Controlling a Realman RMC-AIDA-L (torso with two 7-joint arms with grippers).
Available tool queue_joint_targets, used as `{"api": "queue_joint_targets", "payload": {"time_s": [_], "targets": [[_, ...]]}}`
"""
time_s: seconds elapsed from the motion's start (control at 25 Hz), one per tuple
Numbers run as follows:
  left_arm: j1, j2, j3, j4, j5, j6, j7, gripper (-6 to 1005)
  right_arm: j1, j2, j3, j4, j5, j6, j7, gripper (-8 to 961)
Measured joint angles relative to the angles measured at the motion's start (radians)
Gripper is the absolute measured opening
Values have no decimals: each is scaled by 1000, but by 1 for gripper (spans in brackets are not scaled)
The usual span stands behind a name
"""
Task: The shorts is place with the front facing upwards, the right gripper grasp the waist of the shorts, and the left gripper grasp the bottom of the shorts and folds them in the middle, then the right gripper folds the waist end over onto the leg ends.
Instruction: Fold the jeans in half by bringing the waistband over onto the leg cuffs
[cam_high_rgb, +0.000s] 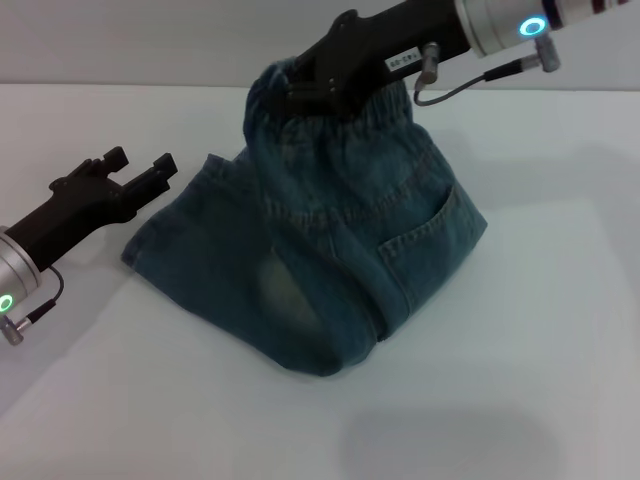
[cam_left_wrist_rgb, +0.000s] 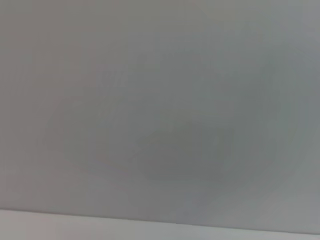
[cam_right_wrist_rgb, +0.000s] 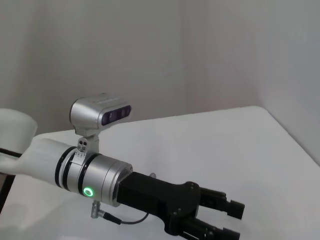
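The shorts are raised at one end above the white table, hanging in a slack drape from the right gripper, whose black fingers are clamped on the waist of the shorts near its left corner. From that grip the gathered elastic band runs rightward under the gripper body with its white label, and the denim falls away below it, showing a back pocket with orange stitching and one pale faded patch. The lower fabric rests on the table in a folded heap, its lowest fold nearest the robot; the leg hems cannot be picked out among the folds. Behind the gripper, the silver wrist with its blue ring reaches in from the upper right, a grey cable looping beneath it. The left gripper sits at the left side, just beside the left edge of the denim but not touching it, its two prongs apart and holding nothing; the right wrist view shows the same gripper with separated fingers, its green ring lit and a camera housing mounted above the wrist. The left wrist view shows only a plain grey wall and a strip of white table along the bottom. A soft shadow lies on the table near the robot.
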Motion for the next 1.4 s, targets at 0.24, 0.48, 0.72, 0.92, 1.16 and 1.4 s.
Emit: {"api": "queue_joint_targets", "payload": {"time_s": [0.24,0.48,0.72,0.92,1.16,1.4], "targets": [[6,0,-7,-54,-85,12,88,833,14,10,-48,32,1,44,-28,86],[25,-2,-7,-90,-232,44,204,833,16,16,-88,34,1,68,-28,97],[27,-2,-7,-173,-406,162,376,833,17,16,-89,34,1,69,-28,109],[24,-2,-5,-204,-443,207,438,833,24,20,-90,32,2,67,-29,119],[10,-1,-1,-235,-441,201,468,833,31,29,-90,26,3,73,-30,130],[7,-2,0,-244,-438,197,482,833,32,34,-90,26,4,85,-40,142]]}}
